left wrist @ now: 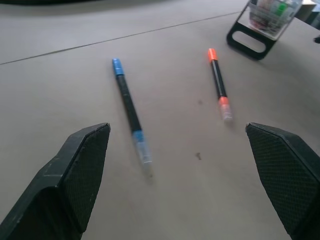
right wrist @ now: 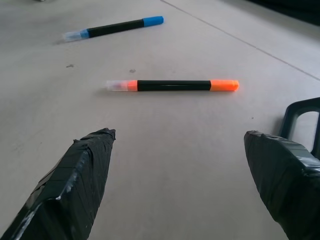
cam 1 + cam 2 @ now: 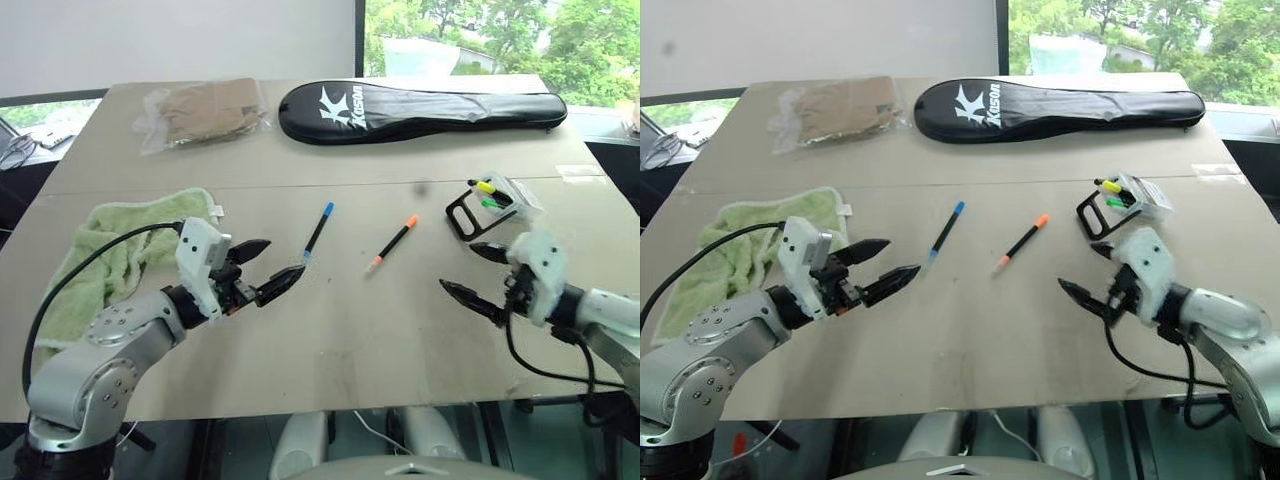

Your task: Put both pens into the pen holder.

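Nothing of the task done yet, judging by the layout: both pens flat on the pale grey tabletop (image 3: 330,330), pen holder without either of them. Far left: crumpled light-green terry towel (image 3: 110,255) at the tabletop edge, not involved. Left pincer (image 3: 268,268), two black fingers spread wide with nothing between them, held over the tabletop just beside the pale tip of the slim black-barrelled marker pen with the blue cap (image 3: 317,232); no contact visible. Blue-capped pen lying at a slant, cap end toward the far side, tip end toward the robot. Next over, near the middle: slim black-barrelled marker pen with the orange cap (image 3: 392,244), likewise slanted, well apart from the blue one and between the two pincers. Further right: small clear plastic box-like pen holder with black wire handle (image 3: 495,203), standing near the right side, yellow- and green-capped markers showing inside; handle toward the pens. Right pincer (image 3: 478,271) just in front of the holder, black taped fingers gaping wide, empty, aimed toward the orange-capped pen. Along the far edge: clear-bagged tan bundle (image 3: 203,112) and long black racket bag with white lettering (image 3: 420,108), both irrelevant. Remaining, as judged: grasp each pen, carry to holder, drop in; i.e. the whole job.
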You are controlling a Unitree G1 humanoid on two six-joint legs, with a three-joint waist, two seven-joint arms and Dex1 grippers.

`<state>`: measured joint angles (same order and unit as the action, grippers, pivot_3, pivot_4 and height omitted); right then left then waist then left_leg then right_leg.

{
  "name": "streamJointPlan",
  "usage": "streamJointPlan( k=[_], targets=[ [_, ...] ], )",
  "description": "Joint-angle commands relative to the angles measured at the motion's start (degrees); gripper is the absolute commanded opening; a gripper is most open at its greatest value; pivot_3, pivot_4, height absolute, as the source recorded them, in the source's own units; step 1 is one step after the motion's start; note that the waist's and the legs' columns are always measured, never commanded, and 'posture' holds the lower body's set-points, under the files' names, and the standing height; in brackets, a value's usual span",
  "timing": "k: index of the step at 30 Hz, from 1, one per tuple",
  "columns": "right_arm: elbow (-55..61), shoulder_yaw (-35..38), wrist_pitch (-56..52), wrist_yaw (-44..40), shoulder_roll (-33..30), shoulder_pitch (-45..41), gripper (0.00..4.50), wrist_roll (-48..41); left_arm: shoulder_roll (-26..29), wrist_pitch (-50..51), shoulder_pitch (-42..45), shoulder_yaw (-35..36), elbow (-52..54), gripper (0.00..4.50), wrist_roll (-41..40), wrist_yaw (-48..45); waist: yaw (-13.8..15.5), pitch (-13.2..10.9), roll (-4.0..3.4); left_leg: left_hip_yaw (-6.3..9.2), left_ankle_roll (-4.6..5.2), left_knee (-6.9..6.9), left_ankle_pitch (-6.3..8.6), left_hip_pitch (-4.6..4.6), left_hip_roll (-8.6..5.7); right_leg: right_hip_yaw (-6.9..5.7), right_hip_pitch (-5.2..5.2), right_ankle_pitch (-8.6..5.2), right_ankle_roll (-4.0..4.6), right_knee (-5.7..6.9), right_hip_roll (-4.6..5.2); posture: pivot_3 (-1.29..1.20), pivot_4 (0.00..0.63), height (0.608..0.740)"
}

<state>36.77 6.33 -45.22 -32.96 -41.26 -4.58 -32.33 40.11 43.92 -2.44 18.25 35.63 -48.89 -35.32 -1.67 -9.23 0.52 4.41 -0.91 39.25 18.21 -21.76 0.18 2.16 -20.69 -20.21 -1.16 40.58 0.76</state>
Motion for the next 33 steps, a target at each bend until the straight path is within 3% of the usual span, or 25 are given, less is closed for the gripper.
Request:
streamJointPlan(
  k=[1,5,13,19,23,24,26,27,30,33],
  targets=[
    [-0.55,-1.41,-10.85,4.78,4.03,-6.61,4.44,-6.06,3.27,-3.15,-2.78,2.27,2.92,4.5,-1.01,-7.0,-0.23,-0.01,0.0,0.01,0.0,-0.01,0.0,0.0,0.01,-0.01,0.0,0.0,0.01,0.0,-0.02,0.0,0.15,0.74],
    [-7.61,-6.54,-24.62,14.01,12.85,-17.2,4.44,-4.84,5.02,-4.47,-4.36,3.27,3.15,4.5,-0.57,-9.48,-0.53,-0.03,-0.02,-0.01,0.0,0.0,0.0,0.01,-0.02,0.04,-0.01,0.0,0.01,0.01,0.0,0.0,0.15,0.74],
    [-26.55,-2.18,-37.63,31.36,33.01,-34.83,4.44,4.05,4.77,-5.48,-7.08,4.66,4.24,4.5,-0.84,-9.21,-0.86,-0.05,-0.07,-0.02,0.0,-0.03,0.0,-0.1,-0.03,0.03,-0.24,0.0,0.0,0.09,-0.01,0.0,0.15,0.74],
    [-37.22,-3.4,-36.63,36.39,39.37,-40.17,4.44,10.76,3.84,-5.49,-10.77,7.25,5.72,4.5,-1.79,-7.54,-1.6,0.02,-0.03,-0.11,-0.01,-0.04,-0.01,-0.05,-0.04,0.14,-0.34,0.0,0.01,0.22,0.0,0.0,0.15,0.74],
    [-40.13,-7.76,-35.44,34.58,38.71,-40.59,4.44,12.81,2.94,-5.88,-12.72,8.3,7.2,4.5,-1.89,-6.22,-2.29,0.21,0.05,-0.11,-0.02,-0.04,-0.01,0.33,-0.04,0.16,0.03,0.0,0.01,0.27,-0.01,0.0,0.15,0.74],
    [-40.24,-8.85,-35.77,33.65,38.0,-40.68,3.94,12.84,2.65,-6.01,-13.37,8.53,7.6,4.5,-1.87,-5.98,-2.33,0.24,0.07,-0.11,-0.01,-0.04,-0.01,0.4,-0.04,0.17,0.06,0.0,0.01,0.27,-0.01,0.0,0.15,0.74],
    [-39.69,-12.79,-35.51,30.35,35.23,-40.56,3.55,12.8,2.09,-6.59,-14.86,8.75,8.3,4.5,-1.38,-5.73,-2.29,0.24,0.08,-0.14,0.1,-0.05,0.05,0.56,-0.04,0.2,0.19,0.0,0.01,0.27,-0.01,0.0,0.15,0.74],
    [-39.28,-14.88,-34.76,28.75,33.78,-40.45,2.92,12.98,1.88,-6.87,-15.37,8.76,8.5,4.5,-1.24,-5.55,-2.27,0.24,0.08,-0.14,0.2,-0.05,0.11,0.56,-0.04,0.2,0.2,0.0,0.01,0.26,-0.01,0.0,0.15,0.74],
    [-37.62,-21.79,-31.02,22.93,29.03,-40.52,1.64,13.69,1.28,-7.53,-16.0,8.69,8.88,4.5,-1.11,-4.63,-2.24,0.22,0.02,-0.09,0.2,-0.09,0.11,0.56,-0.04,0.16,0.19,0.0,0.01,0.26,-0.01,0.0,0.15,0.74],
    [-35.57,-28.14,-26.3,16.37,24.01,-40.79,0.57,14.65,0.98,-7.91,-16.34,8.47,9.14,4.5,-1.07,-4.14,-2.26,0.23,0.03,-0.1,0.21,-0.1,0.11,0.55,-0.04,0.17,0.18,0.0,0.01,0.22,-0.01,0.0,0.15,0.74]
  ],
)
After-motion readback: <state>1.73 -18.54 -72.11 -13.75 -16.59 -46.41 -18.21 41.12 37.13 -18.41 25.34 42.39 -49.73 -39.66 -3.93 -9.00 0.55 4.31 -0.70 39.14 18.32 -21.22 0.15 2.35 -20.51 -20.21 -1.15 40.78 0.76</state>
